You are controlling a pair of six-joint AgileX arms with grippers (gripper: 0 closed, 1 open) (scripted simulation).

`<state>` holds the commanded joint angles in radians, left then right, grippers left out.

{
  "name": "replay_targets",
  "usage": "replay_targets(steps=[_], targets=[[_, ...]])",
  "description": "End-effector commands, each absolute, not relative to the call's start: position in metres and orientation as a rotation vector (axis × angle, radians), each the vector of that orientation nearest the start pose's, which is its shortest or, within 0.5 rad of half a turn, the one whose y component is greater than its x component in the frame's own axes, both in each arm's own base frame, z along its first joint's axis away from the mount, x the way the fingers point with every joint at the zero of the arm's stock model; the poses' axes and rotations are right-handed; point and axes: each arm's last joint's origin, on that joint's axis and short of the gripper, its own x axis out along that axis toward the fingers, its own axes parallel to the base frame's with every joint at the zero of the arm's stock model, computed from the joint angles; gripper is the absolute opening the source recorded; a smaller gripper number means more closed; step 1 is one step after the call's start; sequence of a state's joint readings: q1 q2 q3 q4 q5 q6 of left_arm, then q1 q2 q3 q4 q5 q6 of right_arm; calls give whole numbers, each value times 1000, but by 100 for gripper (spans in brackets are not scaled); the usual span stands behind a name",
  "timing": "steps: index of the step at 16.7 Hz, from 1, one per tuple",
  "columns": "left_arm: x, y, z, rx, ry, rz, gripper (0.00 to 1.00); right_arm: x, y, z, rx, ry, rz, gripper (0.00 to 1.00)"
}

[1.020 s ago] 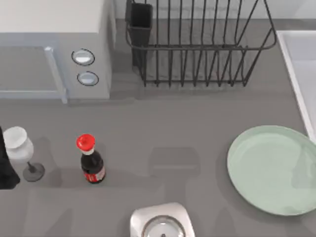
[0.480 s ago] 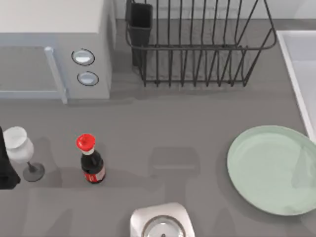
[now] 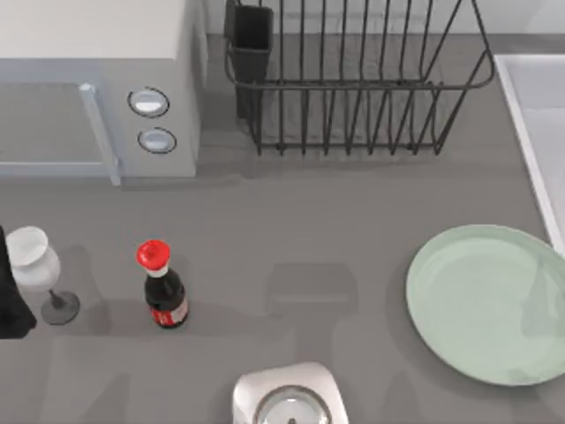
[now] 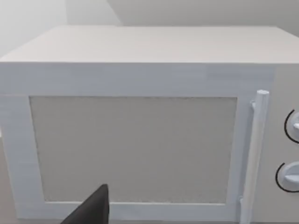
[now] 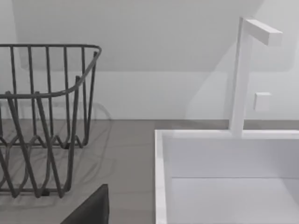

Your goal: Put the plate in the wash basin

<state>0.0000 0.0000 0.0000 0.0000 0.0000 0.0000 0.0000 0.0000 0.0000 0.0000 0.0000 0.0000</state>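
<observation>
The left pincer (image 4: 91, 209) shows in its wrist view as one dark piece at the edge, in front of the door of a white microwave oven (image 4: 140, 140); I cannot tell if it is spread or pressed together. A dark part of the left arm (image 3: 11, 305) stands at the left border of the top view, far to the left of the plate (image 3: 484, 303), just beside a white wine glass (image 3: 35, 265). The right pincer (image 5: 91, 206) is also only a dark piece in its wrist view, and its state cannot be told either; it faces the gap between the black wire dish rack (image 5: 42, 116) and the wash basin (image 5: 161, 177), where a white tap (image 5: 240, 74) rises at the far rim. The pale mint-green plate lies flat on the grey surface (image 3: 309, 221), nothing is on it and no pincer touches it. The wash basin (image 3: 530, 132) is behind the plate and to its right, its pale rim just beside the plate's edge; the plate is outside the basin. The dish rack (image 3: 353, 79) is behind the plate and to its left, with a black cup (image 3: 252, 35) at its far corner. A rounded steel thing (image 3: 287, 397) is to the left of the plate, nearer to the front. An upright cola bottle (image 3: 161, 284) with a red cap is well apart from the plate on the left, between it and the glass.
</observation>
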Motion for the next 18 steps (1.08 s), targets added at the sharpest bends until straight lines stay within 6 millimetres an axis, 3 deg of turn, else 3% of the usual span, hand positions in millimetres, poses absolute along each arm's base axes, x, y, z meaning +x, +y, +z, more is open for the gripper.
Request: replay_targets(steps=[8,13,18], targets=[[106,-1,160,0,0,0,100,106,0,165,12,25,12,100],[106,-1,160,0,0,0,100,116,11,203,91,243,89,100],[106,-1,160,0,0,0,100,161,40,244,162,645,156,100]])
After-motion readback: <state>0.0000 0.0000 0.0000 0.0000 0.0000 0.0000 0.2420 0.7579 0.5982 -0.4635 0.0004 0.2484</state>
